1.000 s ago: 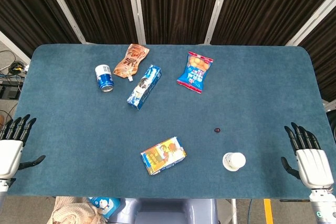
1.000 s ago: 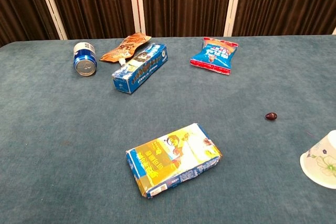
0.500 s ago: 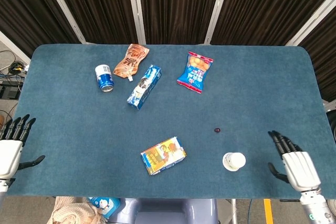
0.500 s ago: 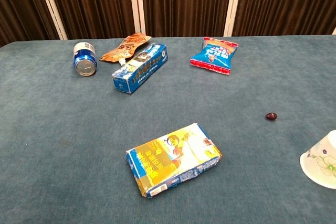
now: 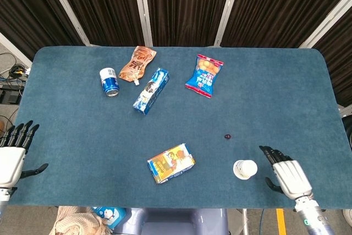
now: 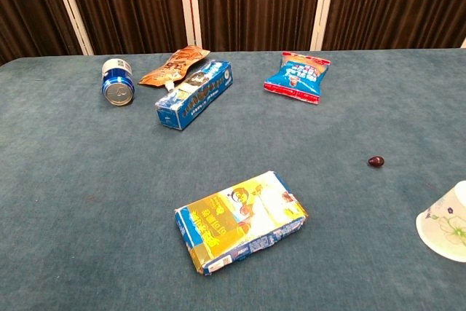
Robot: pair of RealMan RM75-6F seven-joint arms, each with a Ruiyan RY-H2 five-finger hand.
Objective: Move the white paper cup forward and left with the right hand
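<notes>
The white paper cup [image 5: 245, 169], printed with a faint floral pattern, stands upside down near the near right edge of the blue felt-covered bench [image 5: 275, 97]; in the chest view it shows at the right border [image 6: 445, 232], its mouth turned down on the felt. Over the last second the right hand [image 5: 287, 173] has been brought in from the right edge of the bench and is now just beside the cup on its right, not yet touching it, with its dark fingers [image 5: 270, 153] spread apart and nothing held. This is judged to be the approach step: the grasp has not been made and the cup has not been shifted, so the move forward and left is wholly ahead. The left hand [image 5: 12, 158] has stayed at the near left edge, fingers apart and empty. A small dark round object [image 5: 227, 136] lies just beyond the cup, and a yellow and blue snack box [image 5: 171, 163] lies to its left; both may need to be skirted as the cup is carried.
</notes>
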